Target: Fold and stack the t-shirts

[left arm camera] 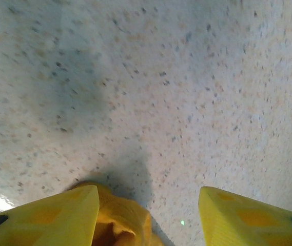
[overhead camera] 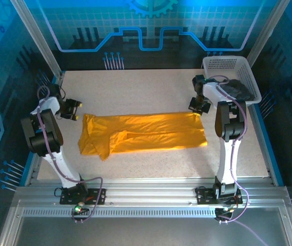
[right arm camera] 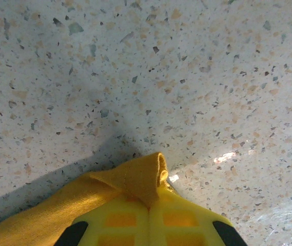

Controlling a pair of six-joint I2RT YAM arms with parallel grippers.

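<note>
**Right gripper pinches orange shirt corner, left stands open**

The right gripper (right arm camera: pixel 150 209) is clamped on a corner of the orange-yellow t-shirt (right arm camera: pixel 138 180). Its two yellow fingers are pressed together, and a small fold of cloth pokes out above them, over the speckled table (right arm camera: pixel 146 66). The left gripper (left arm camera: pixel 148 207) is spread wide, its yellow fingers (left arm camera: pixel 53 215) well apart. A bunched bit of the same cloth (left arm camera: pixel 120 220) sits in the gap just beside the left-hand finger; whether it touches that finger cannot be told.

From the top camera, the orange-yellow t-shirt (overhead camera: pixel 146 132) lies in a long band across the middle of the table (overhead camera: pixel 151 89), folded lengthwise. The right gripper (overhead camera: pixel 199 105) is at its far right corner and the left gripper (overhead camera: pixel 73 109) just off its far left end. At the table's far right corner stands a white lattice basket (overhead camera: pixel 222 60), with the charcoal t-shirt (overhead camera: pixel 238 91) heaped inside it behind the right arm.
</note>
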